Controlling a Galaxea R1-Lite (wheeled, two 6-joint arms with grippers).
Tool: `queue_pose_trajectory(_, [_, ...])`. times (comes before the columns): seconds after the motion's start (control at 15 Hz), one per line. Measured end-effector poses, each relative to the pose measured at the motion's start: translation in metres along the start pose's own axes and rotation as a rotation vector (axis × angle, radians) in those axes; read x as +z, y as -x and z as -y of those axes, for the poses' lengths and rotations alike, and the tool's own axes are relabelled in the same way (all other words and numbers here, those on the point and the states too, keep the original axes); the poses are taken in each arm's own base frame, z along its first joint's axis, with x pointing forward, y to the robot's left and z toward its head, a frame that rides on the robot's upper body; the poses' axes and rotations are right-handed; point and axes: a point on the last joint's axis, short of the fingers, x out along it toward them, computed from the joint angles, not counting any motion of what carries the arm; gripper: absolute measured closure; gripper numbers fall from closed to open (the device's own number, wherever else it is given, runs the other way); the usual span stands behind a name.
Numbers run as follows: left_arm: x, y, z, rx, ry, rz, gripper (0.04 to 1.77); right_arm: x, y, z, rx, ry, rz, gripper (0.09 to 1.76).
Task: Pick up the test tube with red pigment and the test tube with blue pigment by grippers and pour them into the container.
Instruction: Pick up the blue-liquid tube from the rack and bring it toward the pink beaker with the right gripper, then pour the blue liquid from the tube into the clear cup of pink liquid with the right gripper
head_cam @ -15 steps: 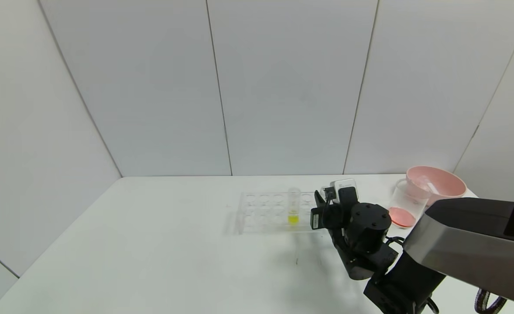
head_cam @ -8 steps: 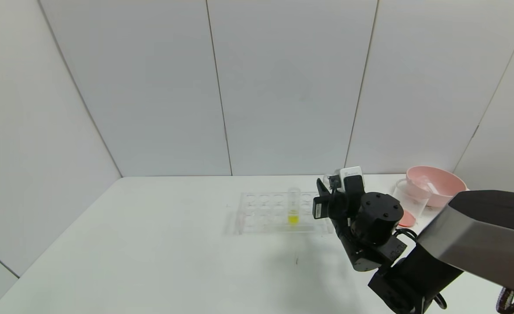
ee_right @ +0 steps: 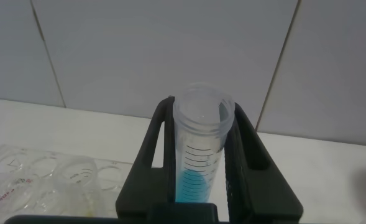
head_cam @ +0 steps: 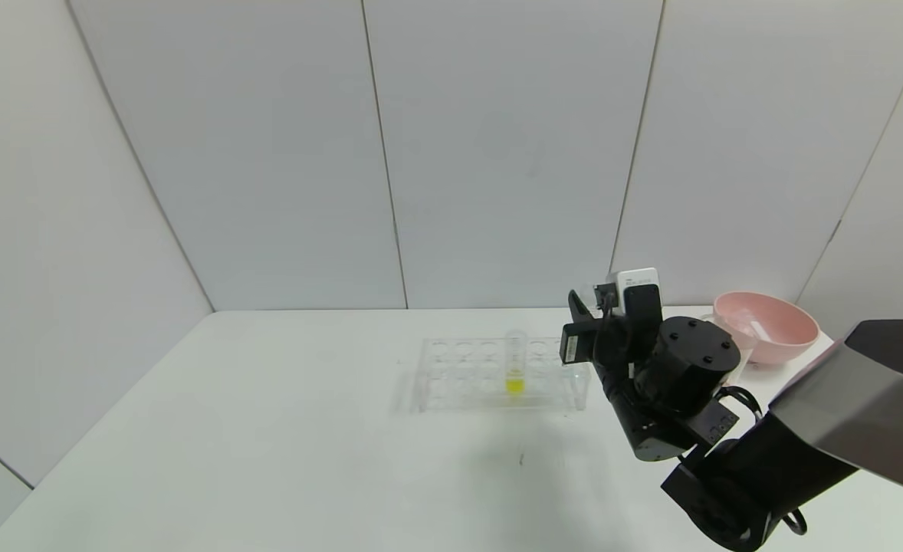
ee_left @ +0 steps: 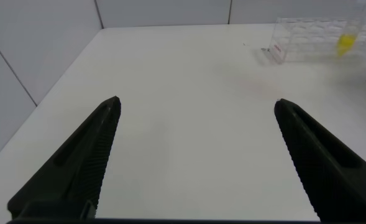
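My right gripper (ee_right: 198, 127) is shut on the test tube with blue pigment (ee_right: 197, 168). The tube stands upright between the fingers, open mouth up, with cyan liquid in its lower part. In the head view the right gripper (head_cam: 583, 331) hangs above the right end of the clear tube rack (head_cam: 467, 376). The container is hidden behind the right wrist. The test tube with red pigment is out of view. My left gripper (ee_left: 196, 101) is open and empty over bare table, well short of the rack (ee_left: 307, 37).
A tube with yellow liquid (head_cam: 514, 366) stands in the rack and also shows in the left wrist view (ee_left: 346, 40). A pink bowl (head_cam: 766, 326) sits at the back right. White walls close the table's back and sides.
My right gripper has risen with the blue tube. The beaker with red liquid, seen earlier beside the bowl, is now covered by the arm.
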Motion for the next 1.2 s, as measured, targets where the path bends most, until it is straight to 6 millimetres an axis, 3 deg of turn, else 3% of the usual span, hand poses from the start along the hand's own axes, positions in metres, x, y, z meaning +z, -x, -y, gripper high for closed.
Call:
queue_pose_trajectory(0.2, [0.0, 0.0, 0.0, 0.0, 0.0, 0.0, 0.05, 0.006, 0.003, 0.002, 0.028, 0.001, 0.0, 1.34])
queue_pose_trajectory(0.47, [0.0, 0.0, 0.0, 0.0, 0.0, 0.0, 0.05, 0.018, 0.016, 0.026, 0.154, 0.014, -0.026, 1.34])
queue_pose_trajectory(0.8, [0.0, 0.0, 0.0, 0.0, 0.0, 0.0, 0.05, 0.028, 0.042, 0.085, 0.325, 0.015, -0.069, 1.34])
queue_pose_trajectory(1.2, [0.0, 0.0, 0.0, 0.0, 0.0, 0.0, 0.05, 0.03, 0.069, 0.181, 0.405, 0.02, -0.105, 1.34])
